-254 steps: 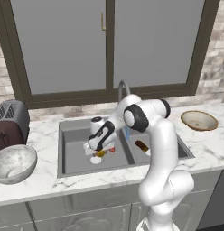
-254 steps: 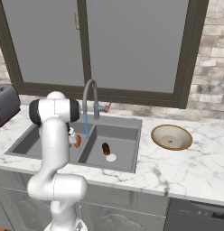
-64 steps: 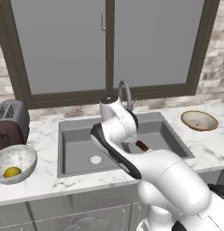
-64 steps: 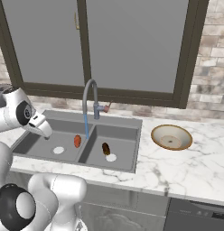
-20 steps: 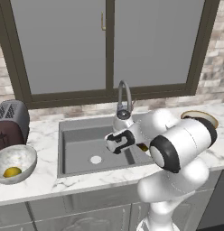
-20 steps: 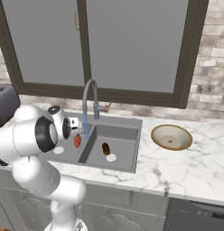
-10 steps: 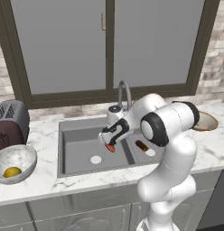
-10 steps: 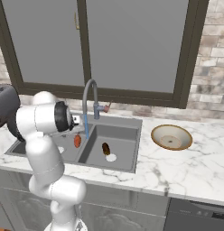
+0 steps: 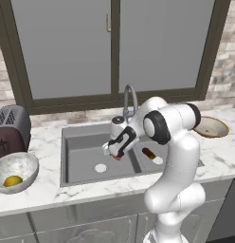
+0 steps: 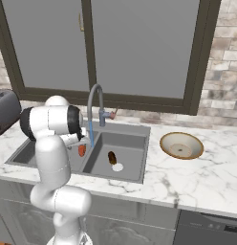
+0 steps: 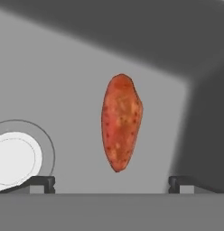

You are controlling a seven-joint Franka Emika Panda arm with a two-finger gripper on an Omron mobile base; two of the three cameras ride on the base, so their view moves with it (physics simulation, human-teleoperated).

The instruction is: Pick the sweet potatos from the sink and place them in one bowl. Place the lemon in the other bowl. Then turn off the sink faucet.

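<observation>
Above the grey metal sink (image 9: 81, 154), the released gripper (image 11: 111, 182) hovers over an unlabelled orange-red oblong sweet potato (image 11: 120, 122).

Even, soft rendered light; no glare; sharp focus; dark shadow across sink (image 11: 195, 90) wall in hand view.

You'll find one sweet potato (image 11: 121, 122) in the sink's (image 9: 81, 163) left basin, another (image 10: 112, 157) in the right; the lemon (image 9: 13, 181) probably rests in the counter bowl (image 9: 15, 171) further left.
</observation>
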